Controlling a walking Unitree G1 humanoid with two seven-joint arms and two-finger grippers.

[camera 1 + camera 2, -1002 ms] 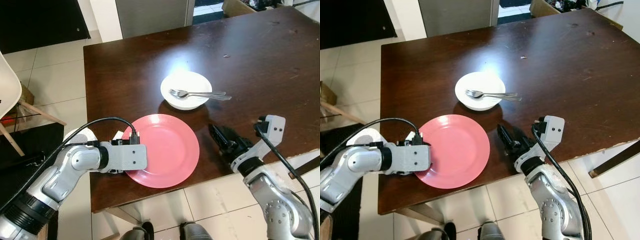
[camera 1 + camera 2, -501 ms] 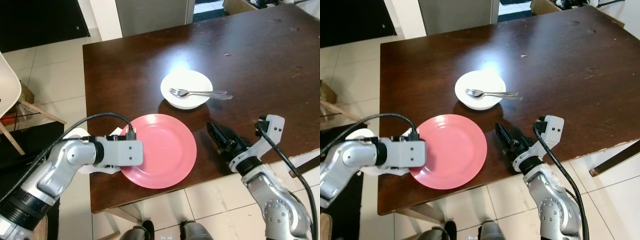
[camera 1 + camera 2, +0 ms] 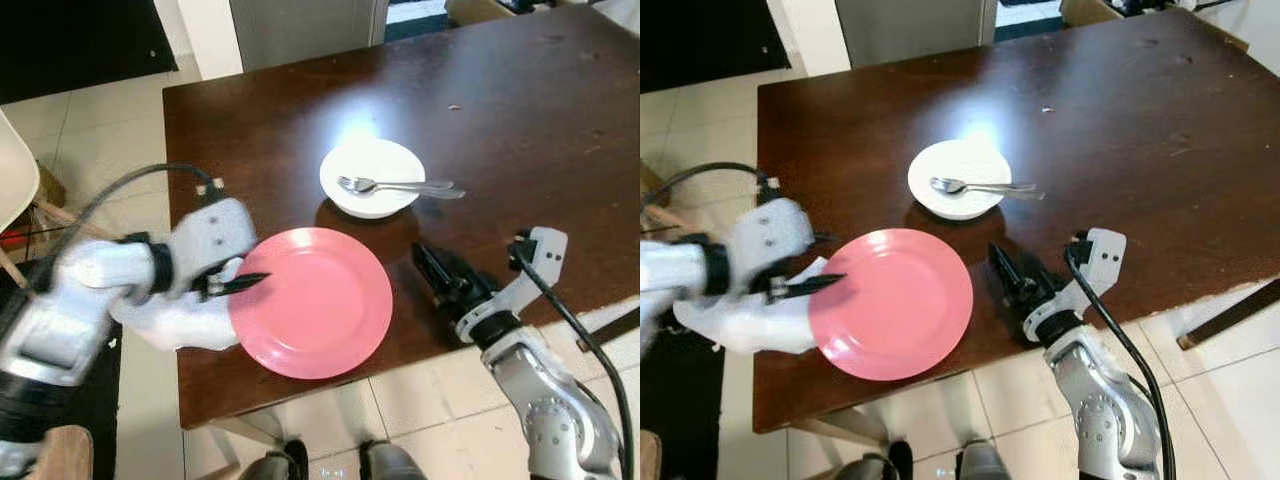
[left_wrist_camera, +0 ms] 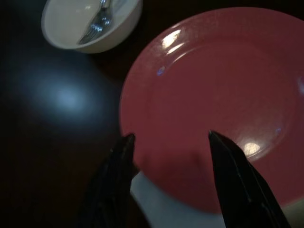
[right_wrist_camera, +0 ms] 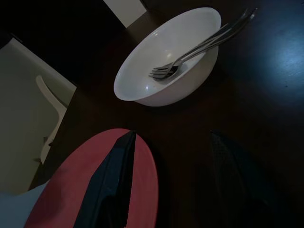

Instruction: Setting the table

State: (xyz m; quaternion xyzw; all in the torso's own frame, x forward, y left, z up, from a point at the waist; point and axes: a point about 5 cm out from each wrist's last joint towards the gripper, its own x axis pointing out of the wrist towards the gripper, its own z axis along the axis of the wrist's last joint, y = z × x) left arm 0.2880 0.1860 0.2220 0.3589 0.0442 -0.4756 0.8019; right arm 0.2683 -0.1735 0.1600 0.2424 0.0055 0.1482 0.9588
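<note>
A pink plate (image 3: 312, 302) lies near the front edge of the dark wooden counter (image 3: 500, 110), with both grippers close beside it.

The plate rests flat, and its left rim lies over a white napkin (image 3: 180, 322) that hangs past the counter's left edge. Just behind the plate stands a white bowl (image 3: 372, 178) with two pieces of cutlery laid across it, the handles pointing to the right. The left gripper (image 3: 238, 284) hovers over the plate's left rim; in the left wrist view its jaws stand apart, one finger (image 4: 232, 180) over the plate and the other beside the rim. The right gripper (image 3: 445, 282) is low over the counter just right of the plate, its jaws also apart, pointing toward the bowl. A pale chair (image 3: 20, 190) stands on the tiled floor (image 3: 110, 150) at the left.
</note>
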